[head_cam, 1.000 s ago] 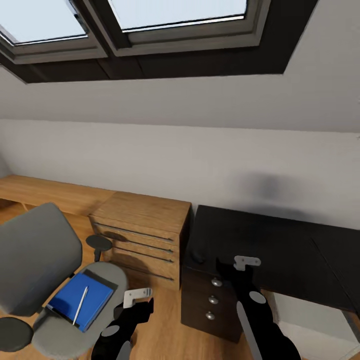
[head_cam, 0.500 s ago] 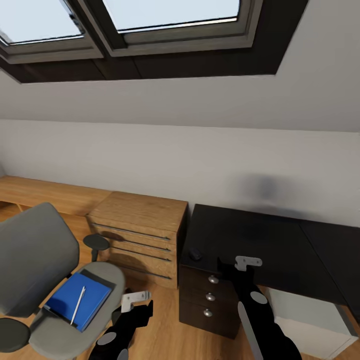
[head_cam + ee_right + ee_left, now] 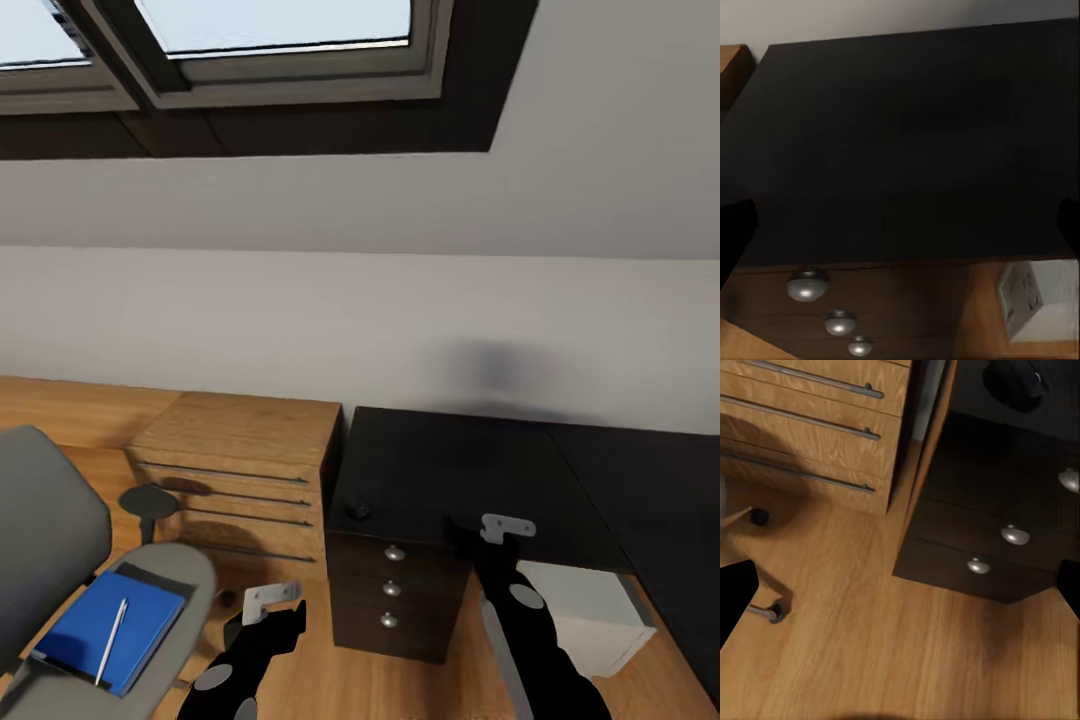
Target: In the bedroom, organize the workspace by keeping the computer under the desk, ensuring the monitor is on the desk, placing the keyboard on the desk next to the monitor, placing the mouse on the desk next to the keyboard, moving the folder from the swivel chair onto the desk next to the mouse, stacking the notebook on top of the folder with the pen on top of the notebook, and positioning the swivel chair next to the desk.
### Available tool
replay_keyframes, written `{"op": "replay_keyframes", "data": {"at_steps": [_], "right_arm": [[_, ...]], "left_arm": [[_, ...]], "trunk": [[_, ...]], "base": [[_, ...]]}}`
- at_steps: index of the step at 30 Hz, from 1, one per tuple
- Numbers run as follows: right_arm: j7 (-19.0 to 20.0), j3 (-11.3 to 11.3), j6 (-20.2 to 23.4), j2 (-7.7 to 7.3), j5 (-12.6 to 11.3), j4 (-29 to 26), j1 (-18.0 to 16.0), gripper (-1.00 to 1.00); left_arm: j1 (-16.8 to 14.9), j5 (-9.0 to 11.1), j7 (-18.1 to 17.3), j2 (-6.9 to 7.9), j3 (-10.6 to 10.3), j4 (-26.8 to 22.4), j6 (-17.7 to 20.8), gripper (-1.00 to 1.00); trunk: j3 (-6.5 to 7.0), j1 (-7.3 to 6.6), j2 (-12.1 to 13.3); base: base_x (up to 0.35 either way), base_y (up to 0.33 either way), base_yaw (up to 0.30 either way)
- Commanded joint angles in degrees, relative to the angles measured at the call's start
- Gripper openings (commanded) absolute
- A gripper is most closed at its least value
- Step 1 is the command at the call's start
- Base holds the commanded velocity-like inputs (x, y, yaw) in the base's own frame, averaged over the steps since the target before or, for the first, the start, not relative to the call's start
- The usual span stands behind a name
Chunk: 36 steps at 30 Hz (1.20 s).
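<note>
My swivel chair (image 3: 50, 570) is cut off at the picture's edge, so I see just part of its grey back, one black armrest and the seat, where the blue folder (image 3: 105, 628) lies with a pale thin pen (image 3: 110, 627) on top; whether a notebook sits between them I cannot make out. The mouse (image 3: 358, 509) is a small dark lump near the desk's (image 3: 470, 480) corner, hard to read against the black top. Under the desk, the computer (image 3: 590, 610) shows partly, a pale box behind my right arm. My left gripper (image 3: 268, 601) hangs low over the plank floor (image 3: 885, 637) between chair and black drawers (image 3: 395, 600), fingers spread wide apart. My right gripper (image 3: 495, 527) reaches forward above the desk's front edge, its fingers likewise parted with nothing between them.
</note>
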Motion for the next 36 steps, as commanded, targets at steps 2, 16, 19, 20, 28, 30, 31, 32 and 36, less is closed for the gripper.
{"op": "replay_keyframes", "data": {"at_steps": [2, 16, 19, 20, 28, 30, 31, 32, 36], "right_arm": [[-0.2, -1.0, 0.3, 0.04, -0.1, 0.0, 0.0, 1.0], [-0.2, -4.7, 0.2, 0.02, -0.1, 1.5, 0.0, 1.0], [-0.2, -5.5, -0.3, 0.02, -0.1, 1.8, 0.0, 1.0], [-0.2, -5.6, -0.3, 0.02, -0.1, 1.8, 0.0, 1.0], [-0.2, -6.5, -0.8, 0.0, -0.1, 1.8, 0.0, 1.0], [-0.2, -6.6, -1.0, -0.02, -0.1, 1.8, 0.0, 1.0], [-0.2, -6.9, -1.3, -0.04, -0.1, 1.8, 0.0, 1.0], [-0.2, -8.7, -2.4, -0.14, -0.1, 1.8, 0.0, 1.0], [-0.1, -9.6, -2.6, -0.21, -0.1, 1.8, 0.0, 1.0]], "left_arm": [[0.0, 0.6, 0.6, 0.02, -0.1, -0.1, 0.1, 1.0], [0.7, 0.6, 0.6, 0.02, -0.1, -1.4, 0.2, 1.0], [0.8, 0.6, 0.6, 0.02, -0.1, -1.4, 0.2, 1.0], [0.8, 0.6, 0.6, 0.02, -0.1, -1.4, 0.2, 1.0], [0.8, 0.5, 0.6, 0.02, -0.1, -1.4, 0.2, 1.0], [0.8, 0.5, 0.6, 0.02, -0.2, -1.4, 0.3, 1.0], [0.8, 0.5, 0.6, 0.02, -0.2, -1.4, 0.3, 1.0], [0.8, 0.5, 0.6, 0.02, -0.2, -1.4, 0.3, 1.0], [0.8, 0.5, 0.6, 0.02, -0.2, -1.4, 0.3, 1.0]], "trunk": [[-0.1, 0.02, -0.1], [-0.1, 0.02, -0.1], [-0.1, 0.02, -0.1], [-0.1, 0.02, -0.1], [-0.1, 0.02, -0.1], [-0.1, 0.02, -0.1], [-0.1, 0.02, -0.1], [-0.1, 0.02, -0.1], [-0.1, 0.02, -0.1]], "base": [[0.0, 0.0, -0.267], [0.0, 0.0, -0.268], [0.0, 0.0, -0.268], [0.0, 0.0, -0.268], [0.0, 0.0, -0.268], [0.0, 0.0, -0.268], [0.0, 0.0, -0.268], [0.0, 0.0, -0.268], [0.0, 0.0, -0.268]]}}
